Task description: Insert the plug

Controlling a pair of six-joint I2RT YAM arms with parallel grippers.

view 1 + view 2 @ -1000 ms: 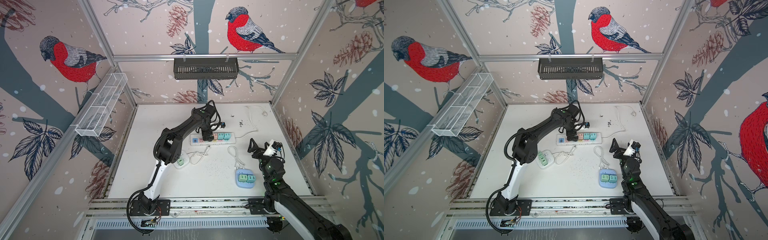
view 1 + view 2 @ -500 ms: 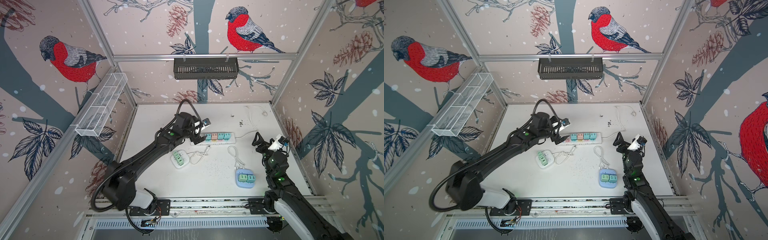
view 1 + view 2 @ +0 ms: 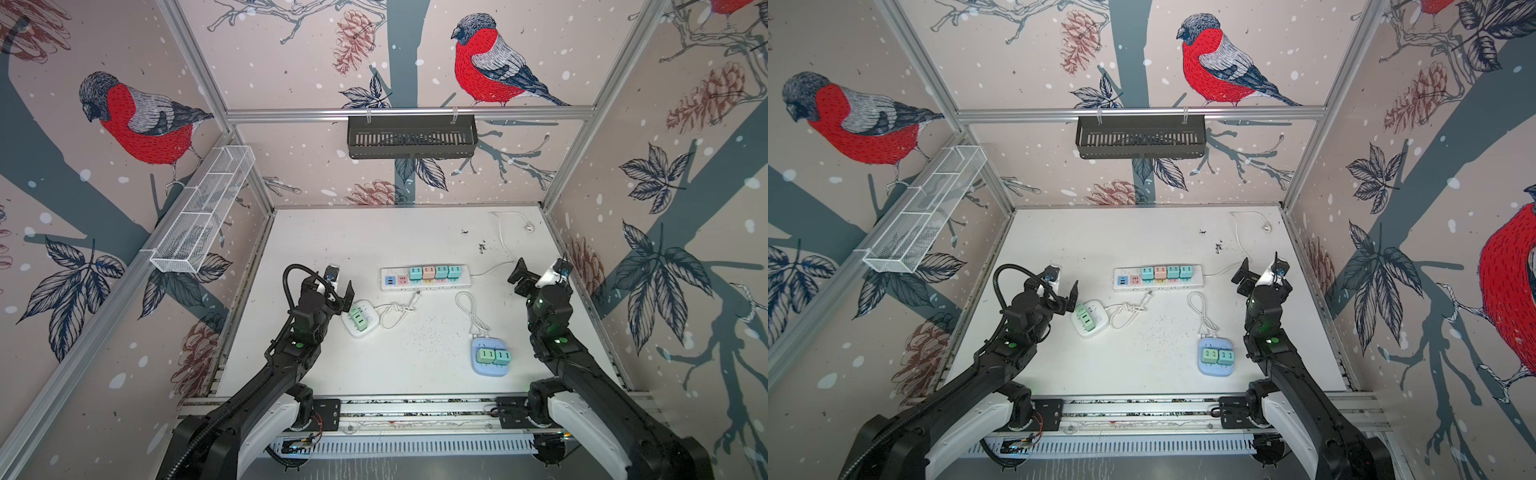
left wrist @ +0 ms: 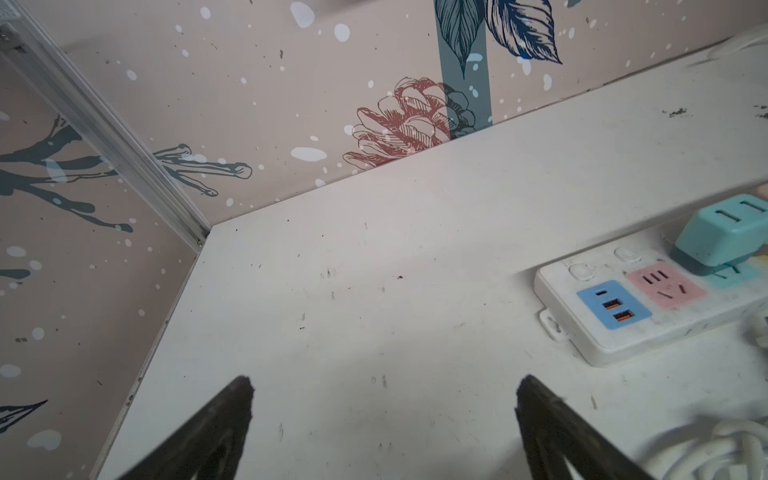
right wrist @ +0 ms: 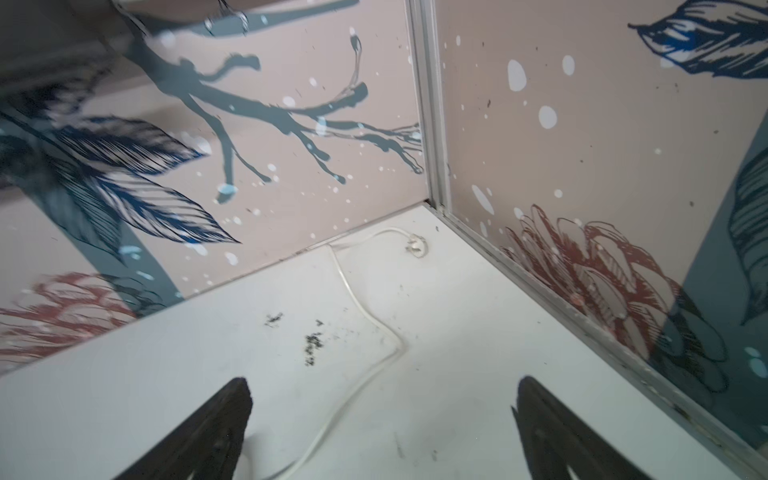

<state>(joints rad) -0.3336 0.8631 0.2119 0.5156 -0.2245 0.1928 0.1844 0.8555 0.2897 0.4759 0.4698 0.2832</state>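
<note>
Withdrawn from the power strip (image 4: 648,332), the left gripper (image 4: 384,386) is held spread and empty, while the nearest teal plug (image 4: 723,237) is seated upright in that crosswise strip, ahead to its right, farther from the spread right gripper (image 5: 384,386).

A long white power strip (image 3: 1158,277) carries four pastel block plugs (image 3: 1165,273); left gripper (image 3: 1059,291) and right gripper (image 3: 1262,279) flank it, jaws spread, empty.

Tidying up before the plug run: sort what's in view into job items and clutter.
Job: power strip, plugs seated in it, left gripper, right gripper (both open, empty).
Probably clutter: white socket cube, blue socket block, black basket, wire rack.
</note>
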